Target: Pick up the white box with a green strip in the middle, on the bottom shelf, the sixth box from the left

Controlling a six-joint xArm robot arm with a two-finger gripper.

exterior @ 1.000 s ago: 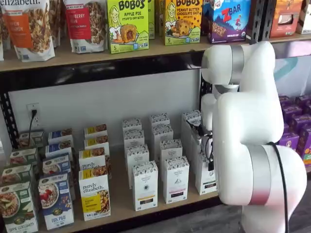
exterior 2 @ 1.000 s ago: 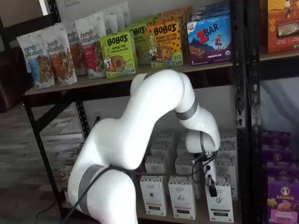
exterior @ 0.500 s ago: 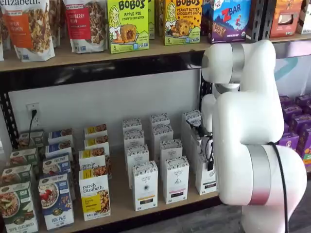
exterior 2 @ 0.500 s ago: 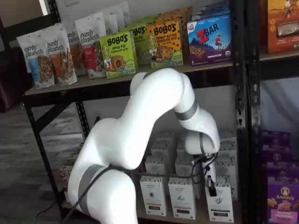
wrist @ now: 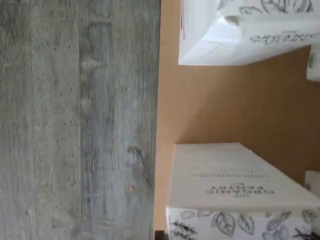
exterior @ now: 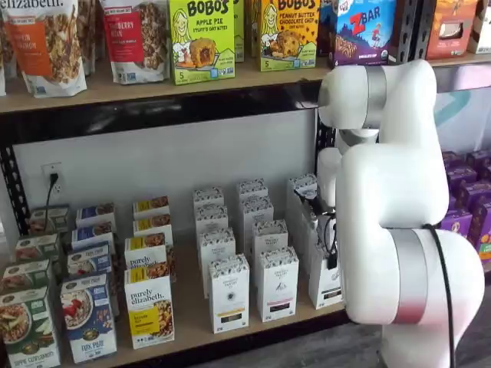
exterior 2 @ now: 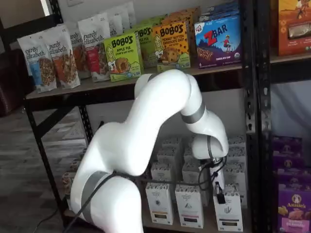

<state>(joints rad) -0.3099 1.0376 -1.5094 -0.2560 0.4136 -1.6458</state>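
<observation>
The white box [exterior 2: 227, 212] stands at the front right of the bottom shelf [exterior: 190, 310], with a speckled top and a small greenish mark on its front. In a shelf view the arm covers part of it [exterior: 325, 285]. My gripper [exterior 2: 219, 193] hangs right over this box's top with a black cable beside it. Its fingers show no plain gap and I cannot tell whether they hold the box. The wrist view shows the tan shelf board [wrist: 225, 105] and two white leaf-patterned cartons [wrist: 235, 185]; no strip shows there.
Same-shaped white cartons [exterior: 229, 294] stand in rows to the left, then cereal boxes [exterior: 149, 310]. A black upright [exterior 2: 252, 121] rises close on the right. The higher shelf [exterior: 153, 84] holds bags and bar boxes. Grey wood floor [wrist: 75, 120] lies before the shelf edge.
The arm's upper links have barely moved. The gripper stays over the same front right carton. No box has moved.
</observation>
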